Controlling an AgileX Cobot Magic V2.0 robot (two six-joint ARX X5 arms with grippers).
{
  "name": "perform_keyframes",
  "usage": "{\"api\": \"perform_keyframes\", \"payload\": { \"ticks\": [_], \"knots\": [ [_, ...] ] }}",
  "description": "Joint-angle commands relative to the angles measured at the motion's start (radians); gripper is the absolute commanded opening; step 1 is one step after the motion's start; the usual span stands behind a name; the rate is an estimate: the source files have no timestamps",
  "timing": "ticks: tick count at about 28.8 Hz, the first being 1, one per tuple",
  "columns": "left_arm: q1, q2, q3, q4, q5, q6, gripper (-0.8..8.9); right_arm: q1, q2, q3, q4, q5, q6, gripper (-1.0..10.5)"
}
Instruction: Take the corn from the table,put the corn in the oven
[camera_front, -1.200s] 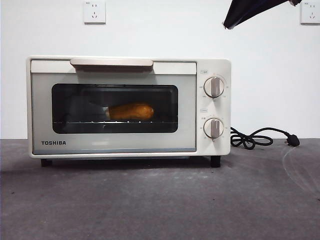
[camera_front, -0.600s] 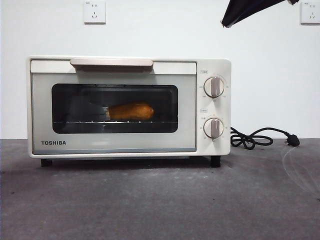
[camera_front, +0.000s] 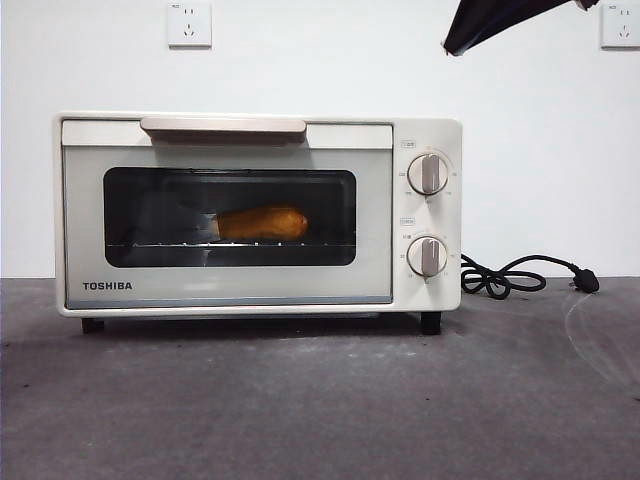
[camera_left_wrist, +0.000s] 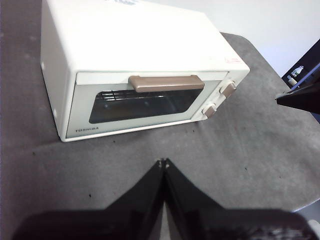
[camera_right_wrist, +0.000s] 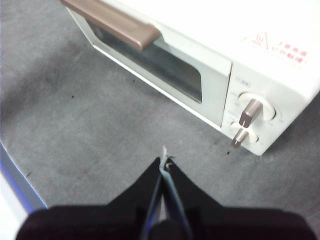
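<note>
The glossy yellow-orange tapered corn cob (camera_front: 262, 222) lies on its side on the thin wire rack (camera_front: 230, 244) inside the cream-white boxy TOSHIBA toaster oven (camera_front: 258, 213), seen through the dark glass window of the door, which stands shut. The cob's small whitish stub points toward the side away from the knobs. The long tan handle (camera_front: 223, 125) runs along the top of the door, and two round cream knobs (camera_front: 428, 173) sit one above the other on the panel beside the window. The oven stands on black feet on the flat dark grey, mottled table (camera_front: 320, 400), and the stretch of table in front of the door is bare.

A black power cord with its plug (camera_front: 524, 274) lies coiled on the table just beside the knob side of the oven, the plug end resting free near the white wall. Two white wall sockets (camera_front: 189, 23) are mounted high on that wall, behind and above the oven.

The left gripper (camera_left_wrist: 163, 163) hangs above the table in front of the oven, apart from it, jaws pressed together with nothing between them. The right gripper (camera_right_wrist: 164, 161) hovers over the table near the knob end of the oven, also clear of it, its jaws closed tip to tip and empty. In the front view only a black arm tip (camera_front: 490, 20) shows at the top corner.
</note>
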Motion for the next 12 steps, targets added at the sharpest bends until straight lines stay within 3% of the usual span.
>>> {"api": "perform_keyframes", "payload": {
  "ticks": [1,12],
  "knots": [
    [-0.001,-0.002,-0.003,-0.013,-0.002,0.010,-0.04,0.000,0.003,-0.006,0.002,0.008,-0.006,0.0],
    [-0.002,0.086,-0.003,-0.024,-0.003,0.013,-0.04,0.000,0.003,-0.006,0.049,0.076,-0.007,0.0]
  ]
}}
